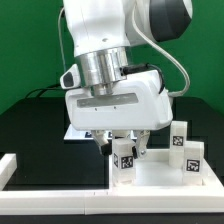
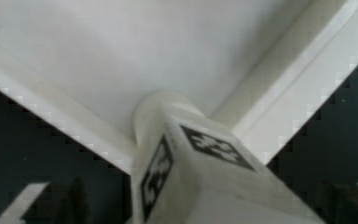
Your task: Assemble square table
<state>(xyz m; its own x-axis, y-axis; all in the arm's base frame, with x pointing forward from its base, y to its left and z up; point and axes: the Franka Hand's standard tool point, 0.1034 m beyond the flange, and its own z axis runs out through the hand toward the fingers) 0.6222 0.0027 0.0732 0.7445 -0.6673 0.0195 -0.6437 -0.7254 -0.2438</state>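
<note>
The white square table top (image 1: 160, 178) lies at the front of the exterior view, to the right. My gripper (image 1: 125, 150) hangs straight down over its near-left corner and is open around a white leg (image 1: 124, 162) with a black-white tag. The leg stands upright on the top. In the wrist view the same leg (image 2: 194, 160) runs up the middle over the top's flat white surface (image 2: 131, 60), beside its raised rim (image 2: 291, 75). Two more tagged legs (image 1: 180, 135) (image 1: 193, 158) stand upright on the top's right side.
A long white border rail (image 1: 12, 168) runs along the exterior view's left and front edge. The table surface is black (image 1: 40, 125), with a green backdrop behind. The arm's large white wrist body hides the area behind the gripper.
</note>
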